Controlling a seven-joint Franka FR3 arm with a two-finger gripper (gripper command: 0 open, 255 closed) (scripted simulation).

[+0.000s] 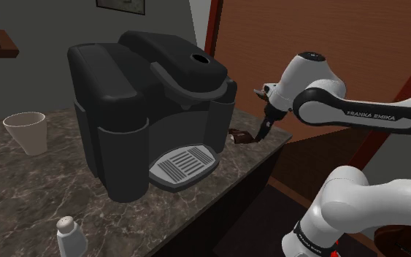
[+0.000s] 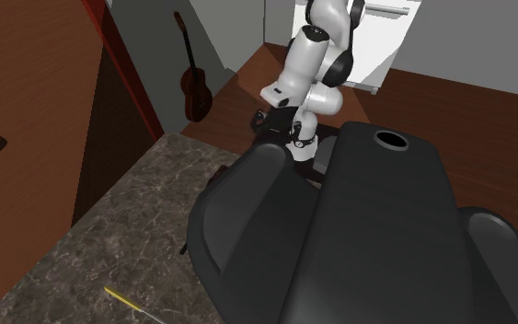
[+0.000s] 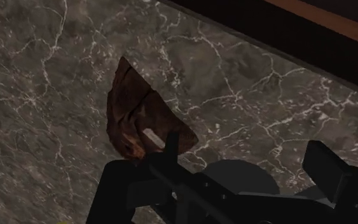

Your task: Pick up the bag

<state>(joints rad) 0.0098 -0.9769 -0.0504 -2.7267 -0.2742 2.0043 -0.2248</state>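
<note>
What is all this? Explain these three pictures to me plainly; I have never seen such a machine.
It is a white robot arm with a black two-finger claw. One picture looks from beside its stand, one from behind the big black coffee machine toward the arm, one from the claw itself. On the dark marbled counter stand the machine, a cream cup and a small white shaker; a crumpled brown bag lies near the edge. The claw is open by the bag and holds nothing.
</note>
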